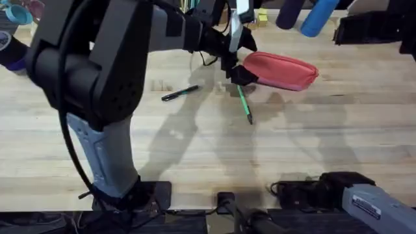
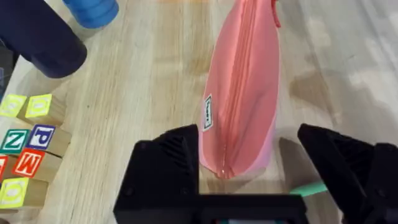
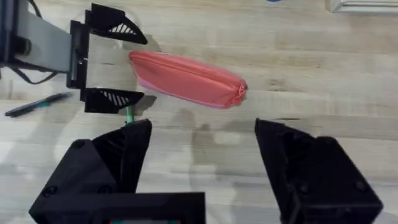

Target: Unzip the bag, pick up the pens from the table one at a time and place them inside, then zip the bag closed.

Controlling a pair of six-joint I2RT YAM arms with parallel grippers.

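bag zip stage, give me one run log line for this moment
stage: pre-unzip | left gripper: open, straddling bag end | right gripper: open, apart | zipper: shut | green pen, black pen: on table

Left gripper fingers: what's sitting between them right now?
The near end of the bag, zipper still shut, lies between the open left gripper fingers in the left wrist view.

Coral-pink bag (image 1: 281, 70), green pen (image 1: 244, 104), black pen (image 1: 179, 93), pale wood-plank table (image 1: 195, 149), multicoloured letter blocks (image 2: 28, 146).
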